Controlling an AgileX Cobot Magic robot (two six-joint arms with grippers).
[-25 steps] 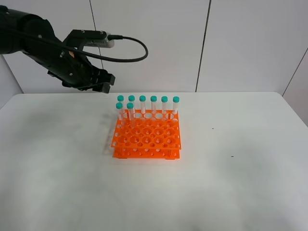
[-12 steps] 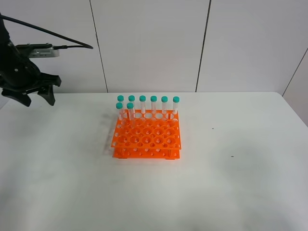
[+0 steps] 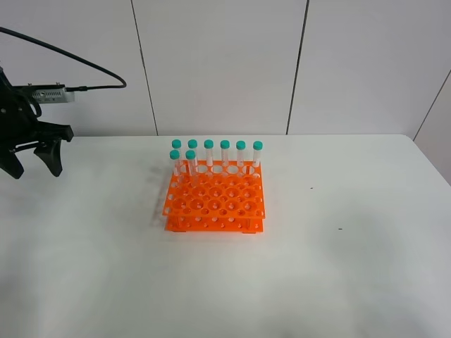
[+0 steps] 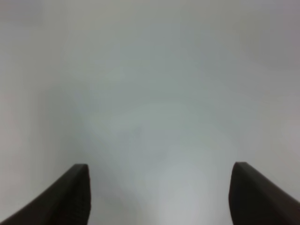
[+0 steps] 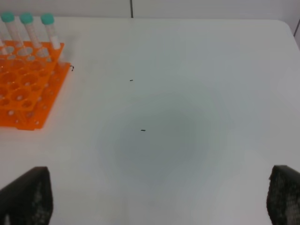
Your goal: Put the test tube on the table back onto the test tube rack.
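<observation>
The orange test tube rack (image 3: 215, 201) stands mid-table on the white table (image 3: 338, 267). Several teal-capped test tubes (image 3: 225, 155) stand upright in its back rows: most in the rear row, two in the second row at the left. No tube lies loose on the table in any view. My left gripper (image 3: 33, 162) hangs open and empty at the far left edge, well away from the rack; its view shows only the fingertips (image 4: 77, 194) over bare table. My right gripper (image 5: 154, 201) is open and empty, with the rack (image 5: 23, 93) off to one side.
A white panelled wall (image 3: 225, 63) rises behind the table. A black cable (image 3: 91, 70) loops from the left arm. Small dark specks (image 3: 340, 228) mark the tabletop right of the rack. The right arm is out of the exterior high view.
My left gripper has swung from just behind the rack's left rear corner out to the far left edge and dropped lower, staying open. The rack and tubes have not moved.
</observation>
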